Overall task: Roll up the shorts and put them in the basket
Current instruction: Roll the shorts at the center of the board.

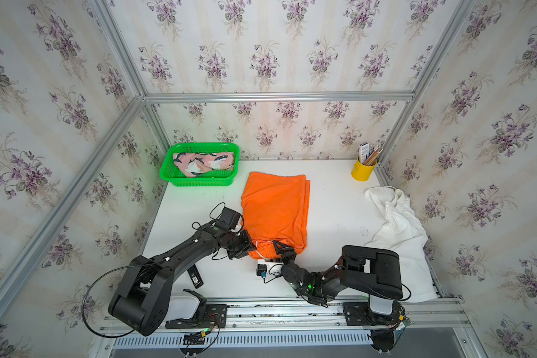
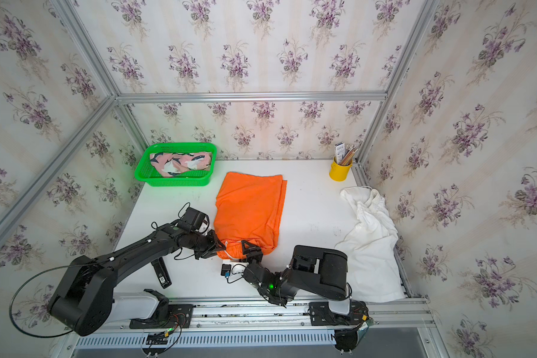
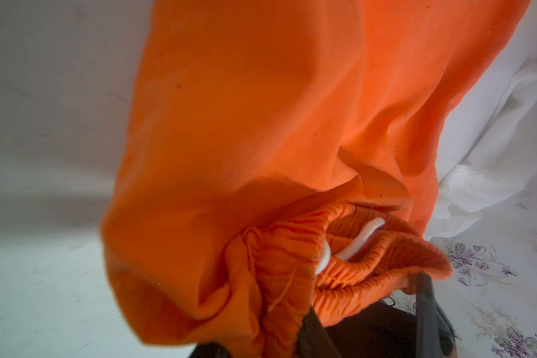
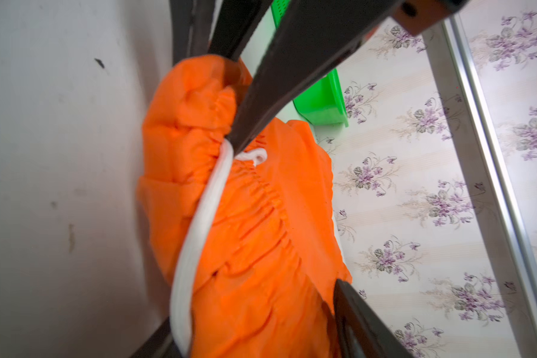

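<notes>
White tabletop (image 1: 338, 217); left tool (image 1: 251, 247) pinches crinkly orange shorts (image 1: 275, 207); right tool (image 1: 278, 249) straddles, grip unclear.

Left arm (image 1: 174, 263) and right arm (image 1: 369, 272) wear boxy matte-black shells. Each rises from a white base link (image 1: 183, 305) on a black screwed plate (image 1: 213, 311). Thin black cables (image 1: 84, 300) loop outside, pinned by small white clips (image 1: 167, 258). A green light (image 1: 310, 285) glows on the right arm. A black camera box (image 1: 230, 217) sits on the left wrist. Left gripper (image 1: 252, 248) and right gripper (image 1: 282, 248) are black. A yellow plug (image 1: 202, 333), perhaps a power connector, hangs below.
</notes>
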You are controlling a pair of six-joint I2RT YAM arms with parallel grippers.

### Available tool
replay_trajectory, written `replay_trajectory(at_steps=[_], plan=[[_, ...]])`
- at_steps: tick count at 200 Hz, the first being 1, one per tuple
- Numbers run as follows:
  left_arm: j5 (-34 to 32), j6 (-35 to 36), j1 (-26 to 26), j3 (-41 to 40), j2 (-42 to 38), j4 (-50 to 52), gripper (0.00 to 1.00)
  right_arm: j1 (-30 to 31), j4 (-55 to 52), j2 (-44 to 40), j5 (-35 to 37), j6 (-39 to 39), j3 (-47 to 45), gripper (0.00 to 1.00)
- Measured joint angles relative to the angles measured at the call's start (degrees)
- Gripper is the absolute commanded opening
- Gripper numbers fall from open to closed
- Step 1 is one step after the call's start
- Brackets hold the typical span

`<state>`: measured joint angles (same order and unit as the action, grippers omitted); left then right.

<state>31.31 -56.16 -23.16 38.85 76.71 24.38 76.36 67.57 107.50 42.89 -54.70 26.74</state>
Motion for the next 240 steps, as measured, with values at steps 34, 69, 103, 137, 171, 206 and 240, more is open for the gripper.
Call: replay_trajectory(at_steps=[34,69,103,137,171,206,240], plan=[[0.79,0.00,0.28,0.00,0.00,-0.15,0.28,1.95,3.39,0.11,3.56,-2.45,-1.40,0.50],[1.88,0.00,0.61,-0.02,-0.13,-0.17,0.29,2.95,4.35,0.33,5.18,-3.69,-1.86,0.17],[1.79,0.07,0.85,-0.28,-1.57,0.24,0.54,3.43,2.21,-0.22,5.92,-1.99,-1.31,0.05],[-2.49,0.66,1.73,0.20,-5.62,4.55,0.71,3.15,-22.71,-8.57,0.15,13.90,6.62,0.04],[-9.27,3.98,3.02,2.51,-9.35,11.65,0.74,-0.09,-49.40,-11.63,-15.19,34.14,17.53,0.01],[-15.21,8.57,5.53,5.27,-11.47,18.40,0.76,-5.29,-67.36,-7.69,-34.99,47.21,25.51,0.00],[-18.67,13.05,6.21,8.02,-11.69,23.02,0.76,-11.91,-73.55,-4.79,-54.05,53.81,30.51,0.00]])
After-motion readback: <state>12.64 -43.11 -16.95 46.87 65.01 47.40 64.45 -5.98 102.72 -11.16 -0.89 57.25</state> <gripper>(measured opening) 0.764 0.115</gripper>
